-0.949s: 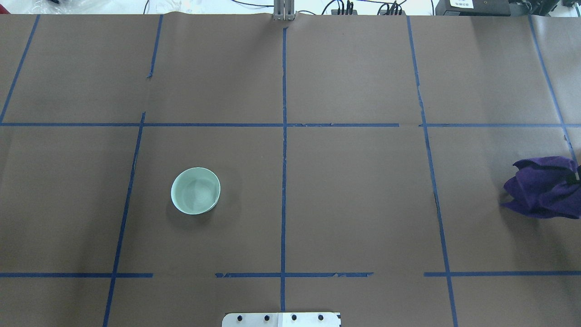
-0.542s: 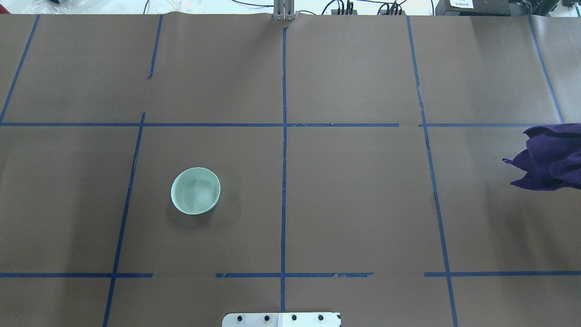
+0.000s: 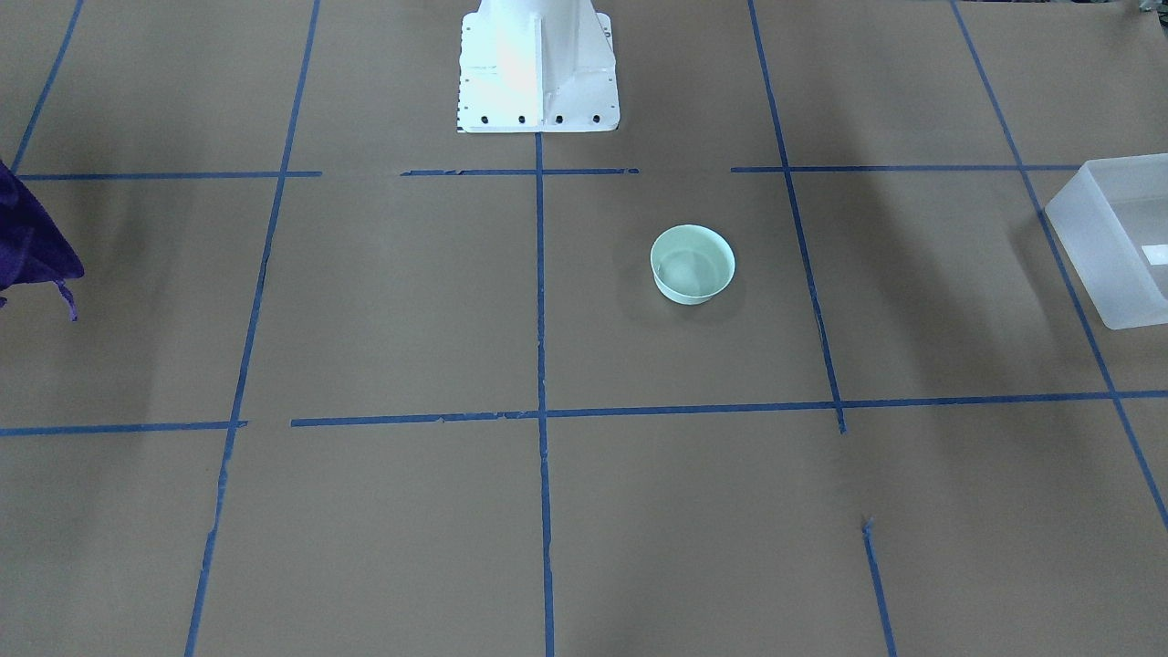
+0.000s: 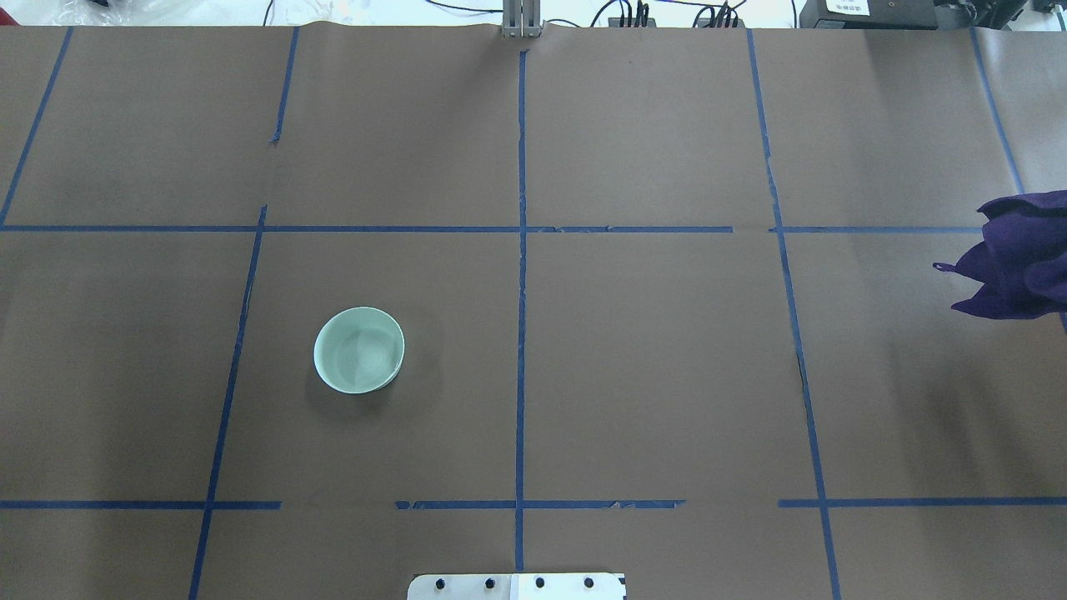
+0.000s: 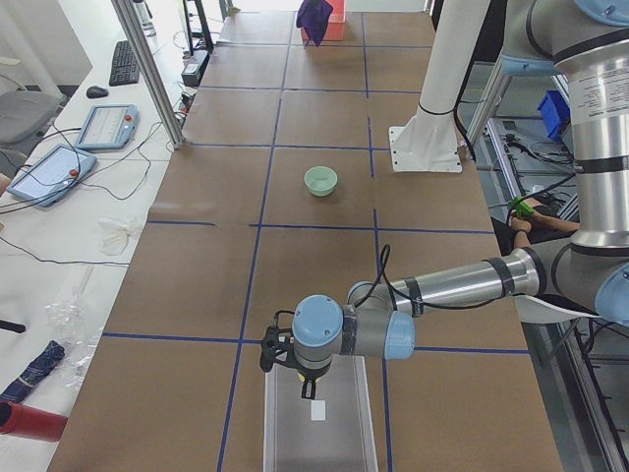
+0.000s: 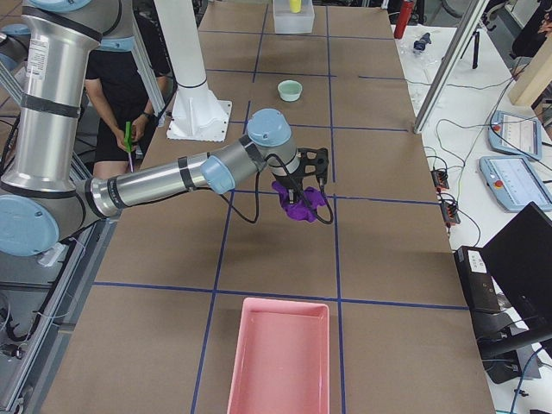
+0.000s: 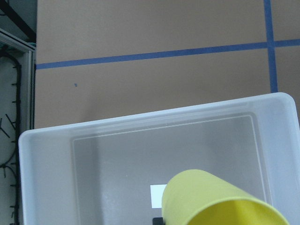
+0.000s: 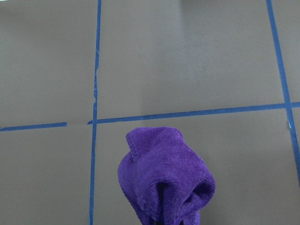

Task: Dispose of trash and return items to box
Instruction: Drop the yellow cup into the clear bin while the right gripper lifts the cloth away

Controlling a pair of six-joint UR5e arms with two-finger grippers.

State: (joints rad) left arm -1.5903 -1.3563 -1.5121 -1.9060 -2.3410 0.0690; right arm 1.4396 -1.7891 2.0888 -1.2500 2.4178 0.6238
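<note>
A pale mint-green bowl point(image 4: 359, 350) stands upright and empty on the table's left half; it also shows in the front view point(image 3: 693, 264). My left gripper point(image 5: 308, 383) hangs over the frosted-white box point(image 5: 344, 433) at the table's left end. In the left wrist view a yellow cup point(image 7: 220, 201) is held tilted above the box's floor point(image 7: 117, 173). My right gripper point(image 6: 302, 185) is shut on a bunched purple cloth point(image 6: 300, 205) and holds it above the table's right side. The cloth also shows in the overhead view point(image 4: 1021, 258) and in the right wrist view point(image 8: 164, 178).
A pink tray point(image 6: 280, 362) lies at the table's right end. The white robot base point(image 3: 537, 64) stands at the near middle edge. Blue tape lines cross the brown table cover. Tablets, cables and a person are beside the table.
The purple cloth has risen and moved away from the robot and toward the right edge of the overhead view. The bowl has not moved.
</note>
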